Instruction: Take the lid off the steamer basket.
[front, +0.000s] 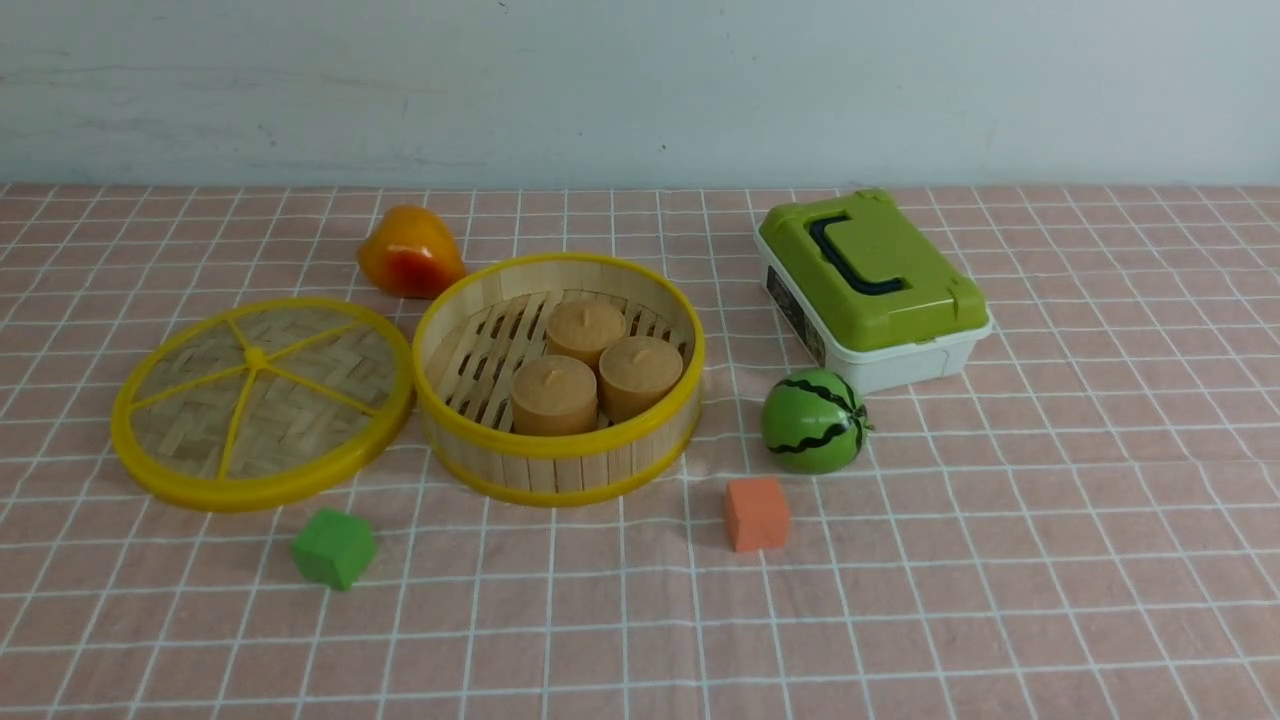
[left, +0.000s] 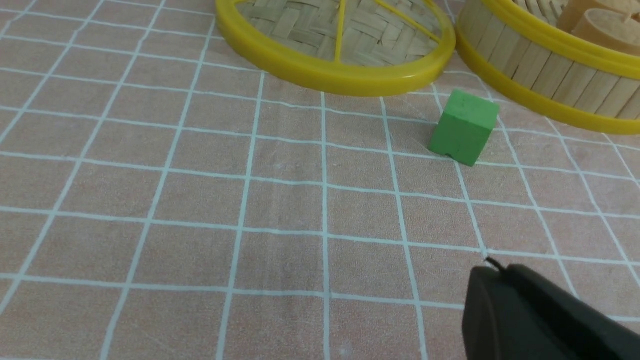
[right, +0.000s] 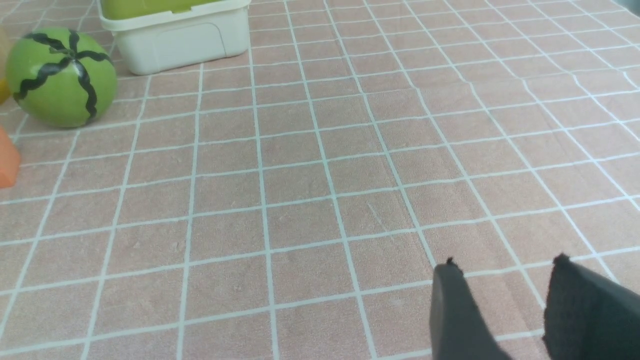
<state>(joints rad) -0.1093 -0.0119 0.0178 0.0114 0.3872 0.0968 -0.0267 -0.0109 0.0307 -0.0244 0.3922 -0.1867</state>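
Observation:
The lid (front: 262, 400), a woven tan disc with a yellow rim and spokes, lies flat on the cloth, its rim against the left side of the steamer basket (front: 558, 452). The basket stands open with three tan cylinders (front: 590, 368) inside. In the left wrist view the lid (left: 330, 70) and the basket (left: 545, 75) show at the frame's edge. My left gripper (left: 492, 272) is shut and empty, low over the cloth, well short of the lid. My right gripper (right: 505, 280) is open and empty over bare cloth. Neither gripper shows in the front view.
A green cube (front: 334, 547) sits in front of the lid, also in the left wrist view (left: 464, 127). An orange cube (front: 756, 513), a toy watermelon (front: 813, 420), a white box with a green top (front: 870, 285) and an orange-red fruit (front: 410, 252) lie around the basket.

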